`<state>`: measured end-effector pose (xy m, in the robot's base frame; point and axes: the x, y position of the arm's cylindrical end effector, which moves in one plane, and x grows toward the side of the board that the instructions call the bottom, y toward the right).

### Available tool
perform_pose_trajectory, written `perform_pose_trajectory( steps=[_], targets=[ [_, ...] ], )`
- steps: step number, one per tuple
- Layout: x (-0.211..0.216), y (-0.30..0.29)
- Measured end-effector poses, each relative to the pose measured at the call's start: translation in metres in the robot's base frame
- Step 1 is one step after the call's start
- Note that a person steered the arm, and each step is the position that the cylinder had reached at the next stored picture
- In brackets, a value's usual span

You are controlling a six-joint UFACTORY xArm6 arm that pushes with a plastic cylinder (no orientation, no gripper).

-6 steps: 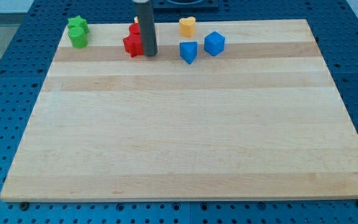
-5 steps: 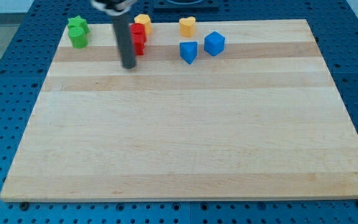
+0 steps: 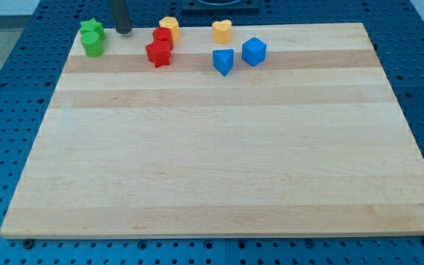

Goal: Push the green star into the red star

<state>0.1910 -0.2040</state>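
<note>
The green star (image 3: 91, 29) sits at the board's top left corner, touching a green rounded block (image 3: 92, 44) just below it. The red star (image 3: 157, 53) lies to the right, with a second red block (image 3: 162, 36) touching it above. My tip (image 3: 123, 31) stands on the board's top edge, a short way right of the green star and left of the red blocks, touching none of them.
A yellow block (image 3: 170, 26) sits just above the red blocks. A yellow heart (image 3: 221, 31), a blue triangular block (image 3: 223, 61) and a blue cube (image 3: 254, 51) lie further right. The wooden board (image 3: 219, 177) rests on a blue perforated table.
My tip has swung from just right of the red star, down and left past it, then up to the top edge beside the green star. The blocks have not moved.
</note>
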Motion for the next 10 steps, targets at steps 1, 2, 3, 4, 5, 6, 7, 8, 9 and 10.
perform_pose_trajectory(
  steps=[1, 2, 3, 4, 5, 6, 7, 8, 9, 10],
  targets=[
    [0.001, -0.002],
    [0.002, -0.006],
    [0.035, -0.005],
    [0.1, -0.023],
    [0.13, -0.101],
    [0.115, -0.1],
    [0.034, -0.101],
    [0.034, -0.101],
    [0.001, -0.1],
    [0.0, -0.099]
  ],
)
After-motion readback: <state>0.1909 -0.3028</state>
